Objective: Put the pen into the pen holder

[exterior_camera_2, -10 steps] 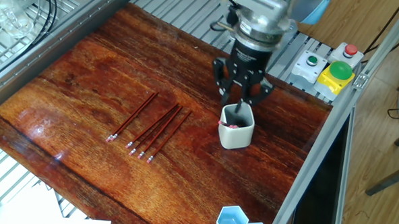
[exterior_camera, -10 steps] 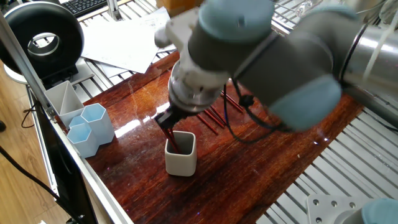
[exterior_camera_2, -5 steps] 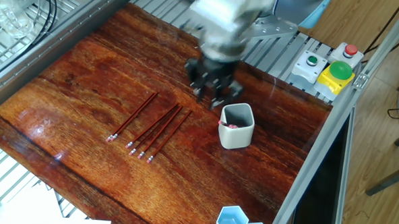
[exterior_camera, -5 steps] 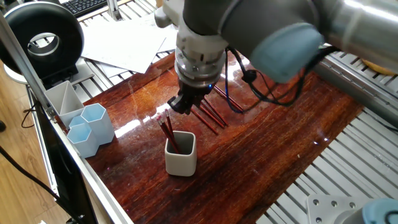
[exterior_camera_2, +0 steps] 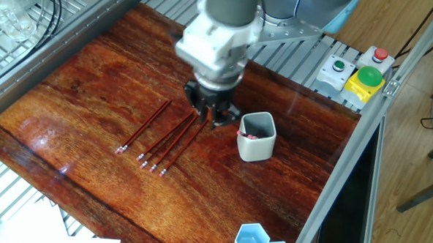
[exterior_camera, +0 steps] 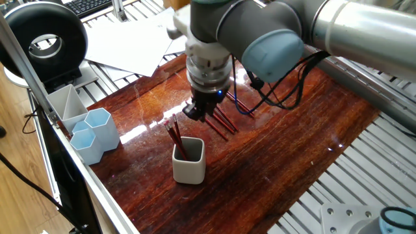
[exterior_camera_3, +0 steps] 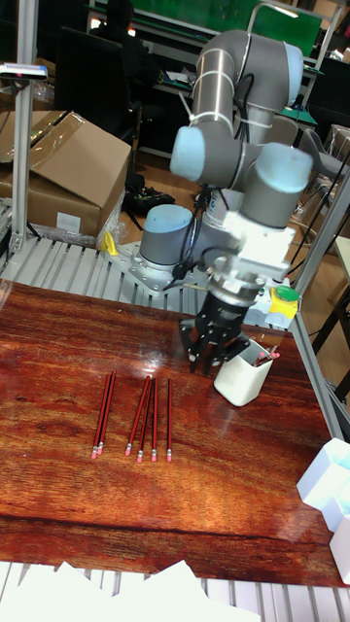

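Gripper (exterior_camera_2: 212,119) has swung off the pen holder (exterior_camera_2: 257,136), now beside it over loose pens (exterior_camera_2: 170,143), fingers apart, empty.

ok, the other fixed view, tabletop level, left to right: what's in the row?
Pair of red pencils lying apart → group of four red pencils → gripper, above the group's far ends → pen holder → button box on the rail.

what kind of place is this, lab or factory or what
Likely a robotics lab or workshop: a robot arm on an aluminium frame, a button box, cardboard boxes behind.
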Robot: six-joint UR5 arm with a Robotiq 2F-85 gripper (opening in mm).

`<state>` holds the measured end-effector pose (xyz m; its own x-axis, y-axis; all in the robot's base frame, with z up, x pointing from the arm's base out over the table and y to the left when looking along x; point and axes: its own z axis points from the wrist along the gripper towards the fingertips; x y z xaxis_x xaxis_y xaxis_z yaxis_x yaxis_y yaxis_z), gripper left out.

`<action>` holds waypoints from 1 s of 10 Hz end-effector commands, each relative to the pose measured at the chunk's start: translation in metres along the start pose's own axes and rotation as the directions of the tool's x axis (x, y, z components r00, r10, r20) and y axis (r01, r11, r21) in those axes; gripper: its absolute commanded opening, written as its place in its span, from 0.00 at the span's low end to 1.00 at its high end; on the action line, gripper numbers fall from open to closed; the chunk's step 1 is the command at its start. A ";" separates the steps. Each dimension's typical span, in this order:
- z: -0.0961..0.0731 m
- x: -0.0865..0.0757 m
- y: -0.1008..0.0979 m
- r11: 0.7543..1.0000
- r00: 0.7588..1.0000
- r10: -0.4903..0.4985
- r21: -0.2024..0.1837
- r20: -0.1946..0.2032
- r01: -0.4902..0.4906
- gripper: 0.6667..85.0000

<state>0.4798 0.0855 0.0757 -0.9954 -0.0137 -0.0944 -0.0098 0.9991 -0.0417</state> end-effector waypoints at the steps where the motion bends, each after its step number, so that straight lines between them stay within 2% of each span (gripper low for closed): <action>1: 0.001 0.018 -0.010 1.000 0.998 0.002 -0.016 -0.059 -0.003 0.21; 2: 0.001 0.019 -0.011 1.000 0.998 0.011 -0.012 -0.063 -0.012 0.18; 3: 0.001 0.021 -0.002 0.998 0.997 0.027 -0.046 -0.071 -0.030 0.23; 4: 0.000 0.030 0.004 0.997 0.993 0.043 -0.065 -0.110 -0.051 0.27; 5: -0.001 0.034 0.003 0.995 0.989 0.072 -0.058 -0.128 -0.079 0.27; 6: 0.000 0.034 0.000 0.995 0.988 0.084 -0.046 -0.126 -0.091 0.27; 7: -0.001 0.038 0.001 0.995 0.987 0.082 -0.048 -0.141 -0.089 0.30; 8: -0.004 0.054 0.001 0.996 0.977 0.062 -0.045 -0.204 -0.072 0.35; 9: -0.011 0.081 0.003 0.997 0.950 0.048 -0.050 -0.307 -0.067 0.36; 10: -0.008 0.081 0.004 0.997 0.950 0.030 -0.062 -0.310 -0.051 0.38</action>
<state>0.4217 0.0841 0.0721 -0.9914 0.0419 0.1238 0.0425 0.9991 0.0025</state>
